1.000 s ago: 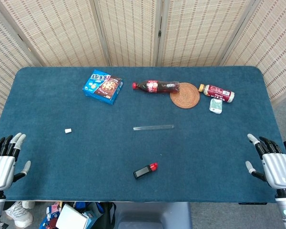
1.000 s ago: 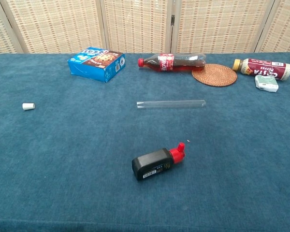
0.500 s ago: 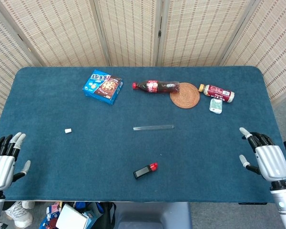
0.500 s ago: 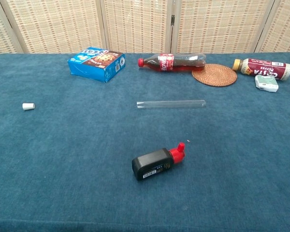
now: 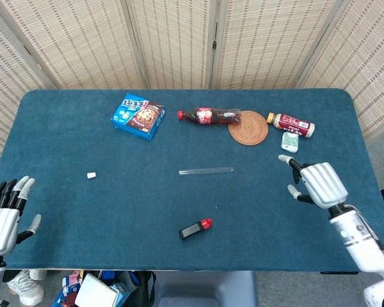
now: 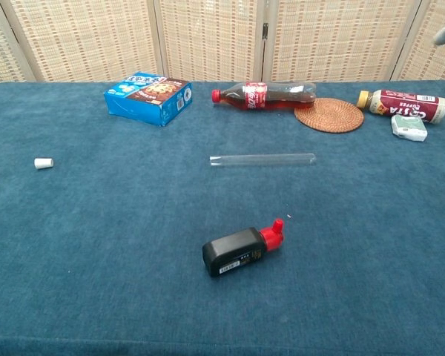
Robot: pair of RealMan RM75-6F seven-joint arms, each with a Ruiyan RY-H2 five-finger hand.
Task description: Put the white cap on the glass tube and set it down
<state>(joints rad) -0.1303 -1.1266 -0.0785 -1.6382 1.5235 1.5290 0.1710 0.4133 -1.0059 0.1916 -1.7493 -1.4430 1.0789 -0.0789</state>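
Tube: clear glass tube (image 5: 205, 171) lies flat mid blue worktop (image 5: 70, 204).
Cap: small white cap (image 5: 91, 174) well left of it.
Right robot hand (image 5: 317, 183): empty, fingers spread.
Left robot hand (image 5: 4, 215): empty, at near-left edge.

A blue-carpeted table (image 5: 70, 211) bore a glass tube (image 5: 205, 171), white cap (image 5: 91, 174), cola bottle (image 5: 208, 116), biscuit box (image 5: 137, 116) and black bottle (image 5: 195, 228).

The red-labelled bottle (image 6: 402, 104) at far right seems to read "COSTA COFFEE".
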